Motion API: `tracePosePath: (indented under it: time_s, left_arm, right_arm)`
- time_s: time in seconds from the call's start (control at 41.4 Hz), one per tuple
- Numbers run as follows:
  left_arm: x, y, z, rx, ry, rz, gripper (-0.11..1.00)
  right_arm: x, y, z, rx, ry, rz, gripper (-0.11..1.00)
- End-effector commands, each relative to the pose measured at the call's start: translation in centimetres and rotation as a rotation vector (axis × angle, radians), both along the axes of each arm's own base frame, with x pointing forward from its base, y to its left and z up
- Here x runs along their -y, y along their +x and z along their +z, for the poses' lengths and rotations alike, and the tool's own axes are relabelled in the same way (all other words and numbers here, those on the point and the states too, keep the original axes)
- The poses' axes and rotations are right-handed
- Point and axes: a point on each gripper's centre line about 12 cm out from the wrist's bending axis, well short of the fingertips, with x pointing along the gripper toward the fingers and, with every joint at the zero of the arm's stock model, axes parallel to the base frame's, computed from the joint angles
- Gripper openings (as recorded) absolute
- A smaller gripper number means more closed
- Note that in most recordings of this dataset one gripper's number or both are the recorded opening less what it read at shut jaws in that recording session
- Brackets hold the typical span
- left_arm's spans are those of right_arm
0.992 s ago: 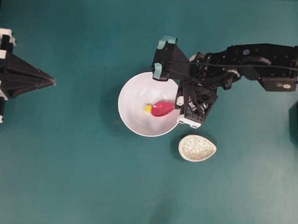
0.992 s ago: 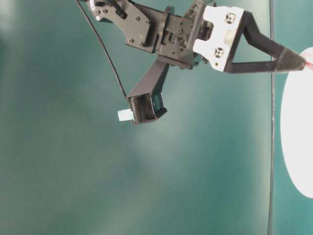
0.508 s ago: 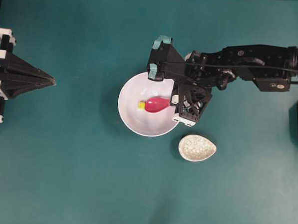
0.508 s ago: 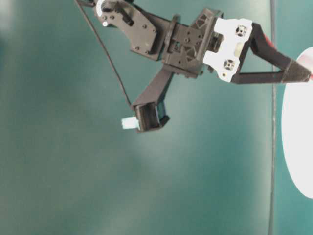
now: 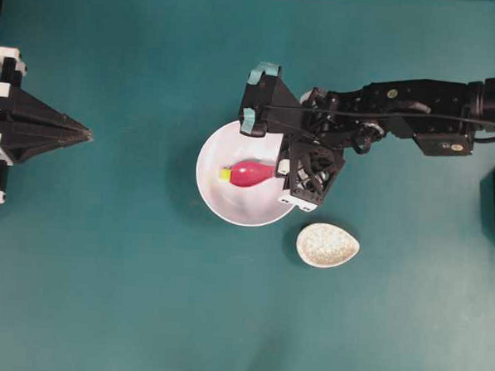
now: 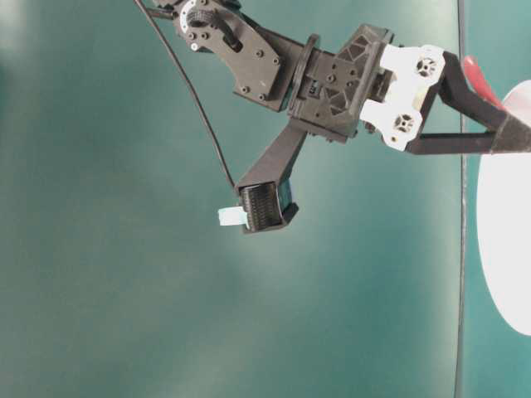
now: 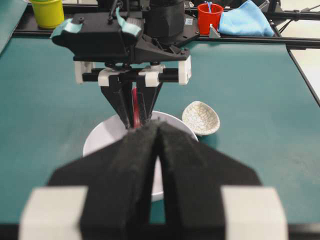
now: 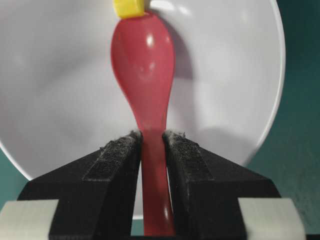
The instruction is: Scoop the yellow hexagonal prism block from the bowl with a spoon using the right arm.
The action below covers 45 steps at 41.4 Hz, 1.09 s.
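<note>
The white bowl [image 5: 230, 204] sits mid-table. My right gripper [image 5: 280, 171] is shut on the handle of the pink-red spoon [image 5: 250, 173], whose scoop lies inside the bowl. The tiny yellow hexagonal prism block [image 5: 225, 174] touches the scoop's tip, outside the scoop. In the right wrist view the spoon [image 8: 144, 55] runs straight ahead from the gripper [image 8: 151, 137], and the block [image 8: 128, 7] sits at its far tip on the bowl [image 8: 60, 100] floor. My left gripper [image 5: 86, 133] rests shut and empty at the left edge, far from the bowl.
A small speckled egg-shaped spoon rest [image 5: 327, 244] lies just right of and below the bowl. At the table's far end stand a yellow cup [image 7: 48, 12], a red cup [image 7: 209, 15] and a blue cloth [image 7: 247, 20].
My right arm moved left, sliding the spoon across the bowl floor. The yellow block was pushed left ahead of the scoop's tip. The left arm stayed still.
</note>
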Motion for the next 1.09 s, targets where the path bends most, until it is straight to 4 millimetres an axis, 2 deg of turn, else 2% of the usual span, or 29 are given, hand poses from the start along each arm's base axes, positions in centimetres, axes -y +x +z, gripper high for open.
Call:
tracePosePath:
  time_s: [0.0,0.193,0.556,1.064]
  left_arm:
    - [0.0,0.2,0.9,0.025,0.003,-0.002,0.01]
    - [0.0,0.2,0.9,0.025,0.005,-0.002,0.01]
    - [0.0,0.2,1.0,0.025,0.003,-0.002,0.01]
    - [0.0,0.2,1.1,0.029,0.005,-0.001,0.01]
  right_arm:
    - [0.0,0.7,1.5,0.060,-0.006,-0.005,0.24]
    - [0.0,0.9,1.6,0.073,-0.008,-0.008,0.24]
    - [-0.2,1.3,0.5,0.068,-0.009,-0.008,0.24]
    - [-0.2,1.6,0.7,0.099,-0.008,-0.019,0.23]
